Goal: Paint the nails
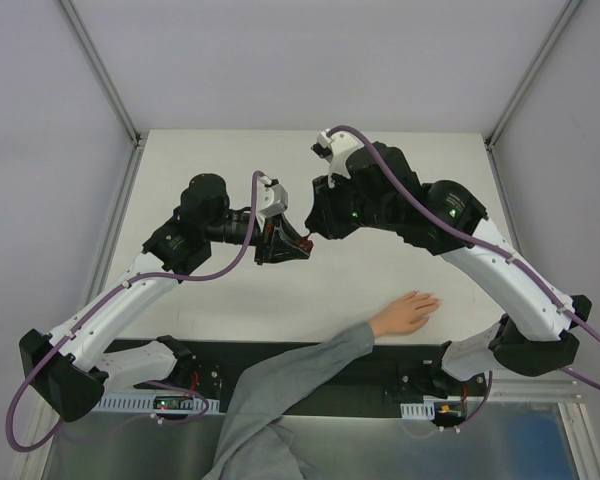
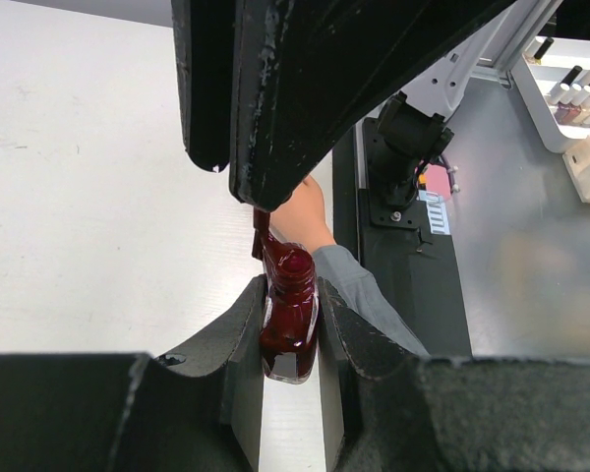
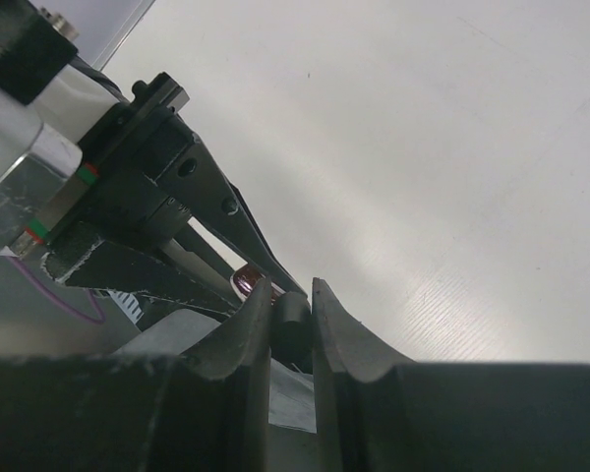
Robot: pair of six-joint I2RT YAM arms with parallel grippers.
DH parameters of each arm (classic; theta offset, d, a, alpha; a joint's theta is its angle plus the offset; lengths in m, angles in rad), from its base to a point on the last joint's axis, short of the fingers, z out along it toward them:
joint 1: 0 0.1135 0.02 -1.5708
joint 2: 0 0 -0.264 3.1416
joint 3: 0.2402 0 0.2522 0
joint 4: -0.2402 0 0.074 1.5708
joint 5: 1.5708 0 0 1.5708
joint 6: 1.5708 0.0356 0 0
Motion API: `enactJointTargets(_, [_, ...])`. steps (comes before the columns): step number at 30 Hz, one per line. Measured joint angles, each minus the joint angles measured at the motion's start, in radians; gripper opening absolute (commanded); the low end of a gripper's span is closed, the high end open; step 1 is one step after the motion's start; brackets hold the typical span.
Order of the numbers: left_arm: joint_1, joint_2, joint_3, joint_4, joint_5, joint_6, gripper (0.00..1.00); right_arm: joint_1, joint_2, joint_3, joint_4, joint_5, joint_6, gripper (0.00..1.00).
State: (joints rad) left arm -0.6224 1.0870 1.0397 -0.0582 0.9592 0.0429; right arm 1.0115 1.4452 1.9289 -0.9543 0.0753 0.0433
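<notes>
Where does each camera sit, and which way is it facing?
Top: above and behind the bases, facing down on the table; both arms and the hand show.
Left wrist: looks along the left pincer, shut on the bottle, toward the hand.
Right wrist: looks along the right pincer, shut on the cap, at the left pincer.
Both wrist views share the bottle.

Left tool point(image 2: 290, 295) black; bottle point(image 2: 287, 339) dark red; sleeve point(image 1: 290, 385) grey
</notes>
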Motion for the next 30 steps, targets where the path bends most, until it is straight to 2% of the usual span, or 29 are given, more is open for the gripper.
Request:
enactJointTargets(16, [0.0, 0.0, 0.0, 0.0, -0.023, 0.003, 0.0, -0.026, -0.096, -0.075, 0.016, 0.049, 0.013, 0.01])
enactJointTargets(20, [0.0, -0.003, 0.0, 0.0, -0.075, 0.005, 0.0, -0.058, -0.162, -0.155, 0.023, 0.076, 0.044, 0.0])
enactJointTargets(27, [0.0, -0.016, 0.0, 0.014, -0.182, -0.01, 0.0, -0.149, -0.376, -0.4, 0.037, 0.118, 0.106, 0.0])
enactJointTargets(30, [0.0, -0.015, 0.01, 0.021, -0.237, -0.029, 0.0, -0.185, -0.445, -0.452, 0.026, 0.147, 0.124, 0.0])
